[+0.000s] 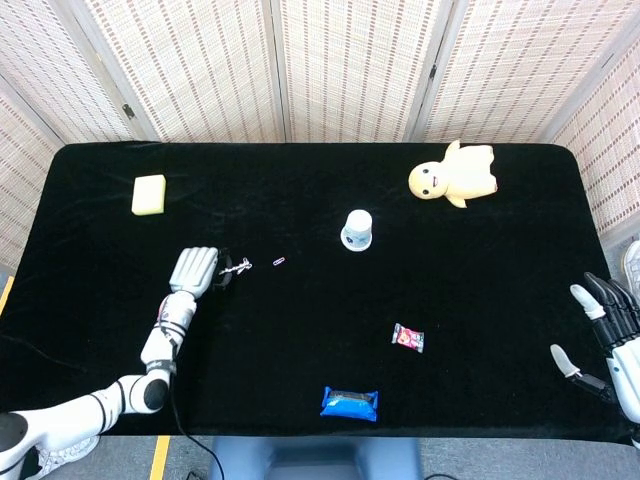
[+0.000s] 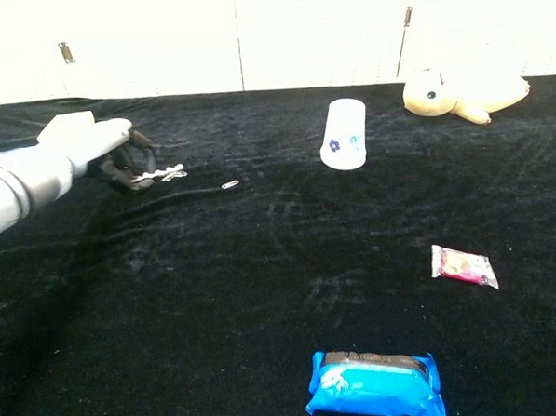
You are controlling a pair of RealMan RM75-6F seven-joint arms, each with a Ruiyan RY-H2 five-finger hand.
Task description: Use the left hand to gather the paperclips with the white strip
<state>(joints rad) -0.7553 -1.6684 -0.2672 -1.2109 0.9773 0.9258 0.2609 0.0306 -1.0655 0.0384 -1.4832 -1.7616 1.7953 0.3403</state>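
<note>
My left hand [image 1: 195, 270] [image 2: 103, 154] lies low over the black table [image 1: 300, 320] at the left, fingers curled around a short white strip [image 1: 237, 267] [image 2: 161, 174]. The strip sticks out to the right, and small metal paperclips seem to cling to it. One loose paperclip [image 1: 279, 261] [image 2: 230, 184] lies on the cloth a short way right of the strip's tip, apart from it. My right hand [image 1: 610, 335] hangs at the table's right edge with fingers spread and nothing in it; only the head view shows it.
A white cup [image 1: 357, 229] [image 2: 344, 134] stands upside down mid-table. A yellow plush toy [image 1: 455, 175] [image 2: 458, 91] sits back right, a yellow sponge [image 1: 149, 194] back left. A pink candy [image 1: 409, 338] [image 2: 463, 265] and a blue packet [image 1: 350, 403] [image 2: 376, 385] lie nearer the front.
</note>
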